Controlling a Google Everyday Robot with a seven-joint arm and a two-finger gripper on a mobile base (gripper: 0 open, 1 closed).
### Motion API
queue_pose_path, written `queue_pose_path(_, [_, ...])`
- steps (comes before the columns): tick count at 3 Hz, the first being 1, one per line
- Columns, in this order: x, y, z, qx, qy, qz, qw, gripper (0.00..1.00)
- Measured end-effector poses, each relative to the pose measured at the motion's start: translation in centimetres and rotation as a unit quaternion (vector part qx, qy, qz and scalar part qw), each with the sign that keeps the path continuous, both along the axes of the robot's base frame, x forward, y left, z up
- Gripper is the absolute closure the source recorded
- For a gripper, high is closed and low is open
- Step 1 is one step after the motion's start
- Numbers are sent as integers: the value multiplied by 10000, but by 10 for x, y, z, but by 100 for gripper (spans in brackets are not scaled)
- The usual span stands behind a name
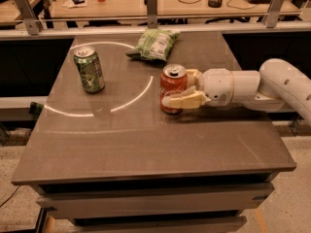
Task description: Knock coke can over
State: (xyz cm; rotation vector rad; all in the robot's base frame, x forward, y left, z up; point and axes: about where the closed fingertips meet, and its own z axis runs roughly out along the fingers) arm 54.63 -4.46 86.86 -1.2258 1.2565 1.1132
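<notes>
Gripper [179,88] straddles upright coke can [171,84] — mid table [146,144].

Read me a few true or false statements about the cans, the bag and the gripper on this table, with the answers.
1. The coke can stands upright. True.
2. The green can lies on its side. False: it stands upright too, at the picture's left.
3. The gripper comes in from the picture's right, with one finger on either side of the coke can. True.
4. The chip bag lies at the table's near edge. False: it lies toward the far edge, behind the coke can.
</notes>
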Motion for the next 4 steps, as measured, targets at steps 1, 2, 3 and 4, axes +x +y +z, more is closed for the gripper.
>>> queue_pose_path(1, [-1,0,1,26,0,51,10000,64])
queue_pose_path(2, [-2,-4,21,-378,-178,135,9990,88])
queue_pose_path(3, [-7,-17,52,-1099,-474,239,9925,100])
queue_pose_path(4, [-12,-30,77,-2258,-784,493,9698,100])
